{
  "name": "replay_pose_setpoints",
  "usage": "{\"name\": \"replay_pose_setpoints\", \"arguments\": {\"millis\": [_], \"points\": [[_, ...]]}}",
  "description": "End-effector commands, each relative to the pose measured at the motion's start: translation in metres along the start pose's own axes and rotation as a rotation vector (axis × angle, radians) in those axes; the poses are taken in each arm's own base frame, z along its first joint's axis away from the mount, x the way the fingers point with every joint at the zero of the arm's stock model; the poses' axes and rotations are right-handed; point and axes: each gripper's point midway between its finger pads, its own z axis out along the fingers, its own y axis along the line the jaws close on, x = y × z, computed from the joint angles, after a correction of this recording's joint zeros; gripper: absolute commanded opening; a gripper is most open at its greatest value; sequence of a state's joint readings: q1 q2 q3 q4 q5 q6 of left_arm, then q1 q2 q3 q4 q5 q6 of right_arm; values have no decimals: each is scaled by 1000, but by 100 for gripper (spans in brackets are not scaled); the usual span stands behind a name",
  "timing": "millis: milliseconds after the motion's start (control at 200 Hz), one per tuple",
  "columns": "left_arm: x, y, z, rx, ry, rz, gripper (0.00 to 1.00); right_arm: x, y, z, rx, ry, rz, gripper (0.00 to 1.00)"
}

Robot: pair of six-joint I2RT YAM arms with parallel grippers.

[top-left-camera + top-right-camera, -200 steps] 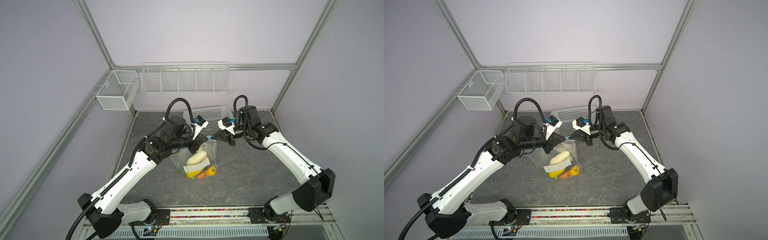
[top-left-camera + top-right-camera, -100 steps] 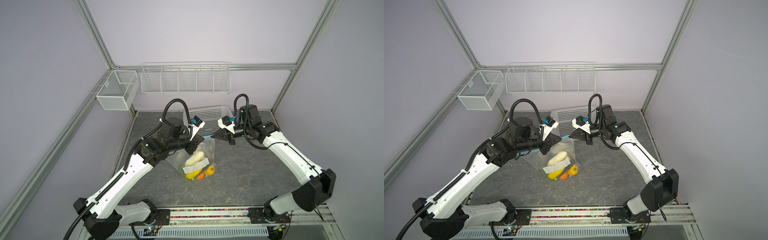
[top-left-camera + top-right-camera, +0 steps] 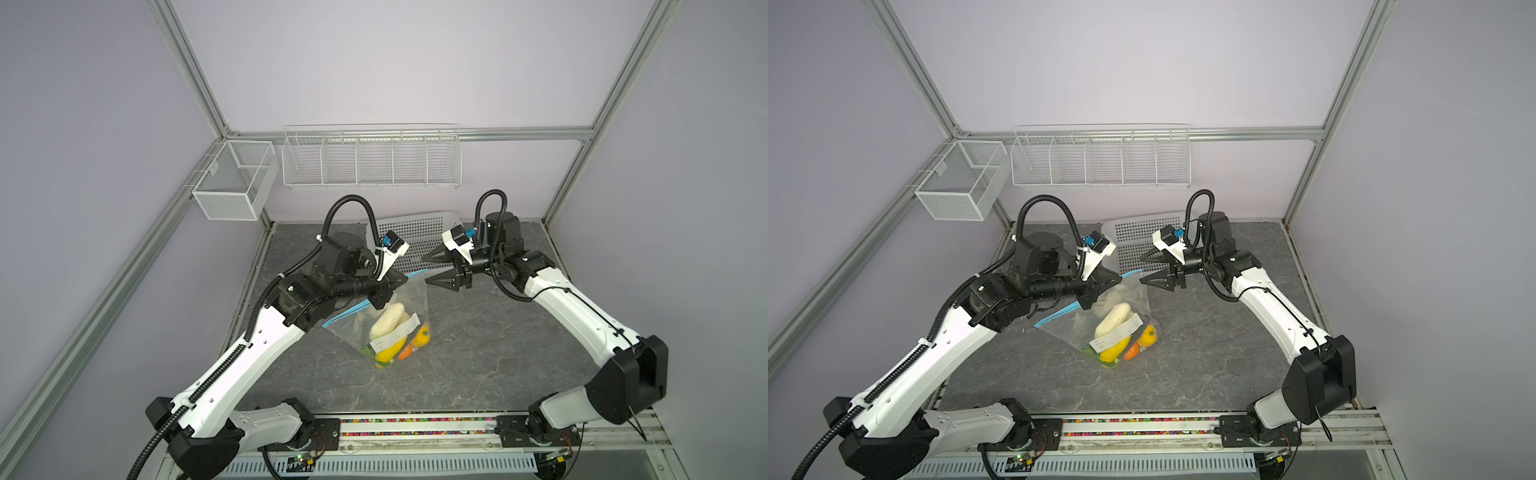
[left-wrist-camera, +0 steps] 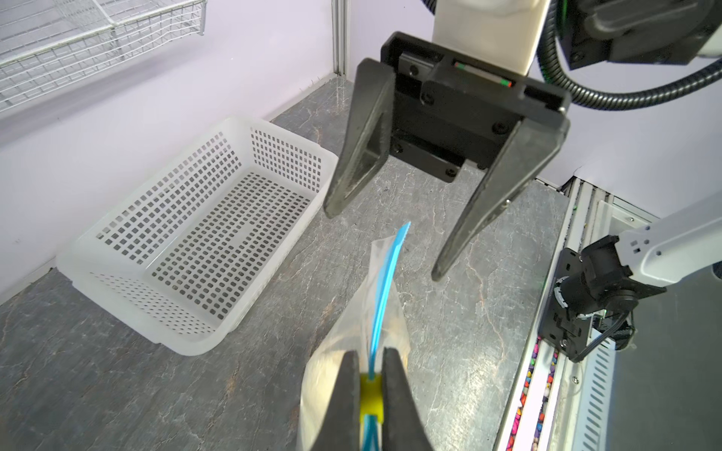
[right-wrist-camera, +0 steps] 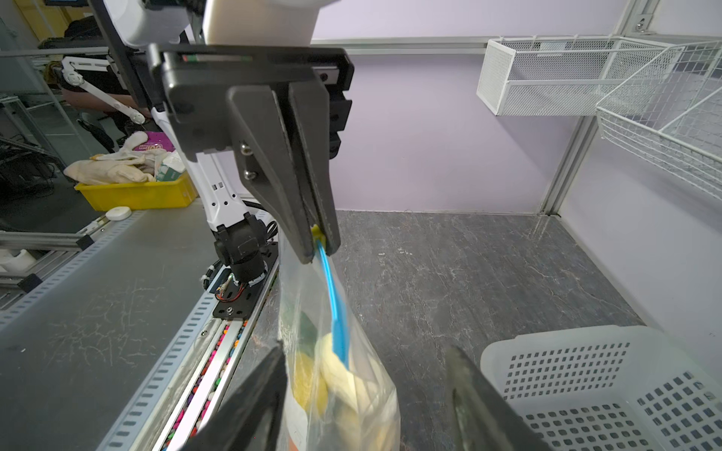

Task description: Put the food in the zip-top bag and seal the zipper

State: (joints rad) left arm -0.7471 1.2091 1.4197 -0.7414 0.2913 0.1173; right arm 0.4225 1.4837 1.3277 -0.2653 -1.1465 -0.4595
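Note:
The zip-top bag (image 3: 409, 303) hangs from my left gripper (image 3: 401, 279), its bottom resting on the grey table in both top views. The food (image 3: 388, 324) lies inside it: a white piece, yellow and orange ones, some green. In the left wrist view my left gripper (image 4: 369, 353) is shut on the yellow slider (image 4: 370, 394) of the blue zipper (image 4: 385, 289). My right gripper (image 3: 424, 270) stands open just off the zipper's free end, with the strip's tip between its fingers and not touching them. In the right wrist view the right gripper (image 5: 365, 347) straddles the bag's top.
A white perforated basket (image 3: 415, 232) lies tilted at the back of the table, behind both grippers. Two wire racks (image 3: 370, 158) hang on the back wall and left frame. The arms' base rail (image 3: 415, 428) runs along the front edge.
My right gripper has opened and let go of the bag's zipper end. My left gripper keeps its hold on the slider and has drawn slightly left.

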Motion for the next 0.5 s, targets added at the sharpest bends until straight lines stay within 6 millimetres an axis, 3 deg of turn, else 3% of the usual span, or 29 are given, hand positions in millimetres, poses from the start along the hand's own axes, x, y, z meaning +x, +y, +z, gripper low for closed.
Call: {"name": "replay_pose_setpoints", "arguments": {"millis": [0,115,275,375,495], "points": [[-16,-8,-6,42,-41,28,0,-21,4,-6,-27,-61,-62,72],[-16,-10,-7,52,-47,29,0,-23,0,-1,-50,-86,-38,75],[-14,-11,-6,59,-48,28,0,-18,19,14,-122,-93,-67,69],[-14,-11,-4,65,-43,27,0,-17,22,22,-160,-84,-62,56],[-13,-11,-3,66,-35,26,0,-18,25,27,-200,-80,-54,28]]}}
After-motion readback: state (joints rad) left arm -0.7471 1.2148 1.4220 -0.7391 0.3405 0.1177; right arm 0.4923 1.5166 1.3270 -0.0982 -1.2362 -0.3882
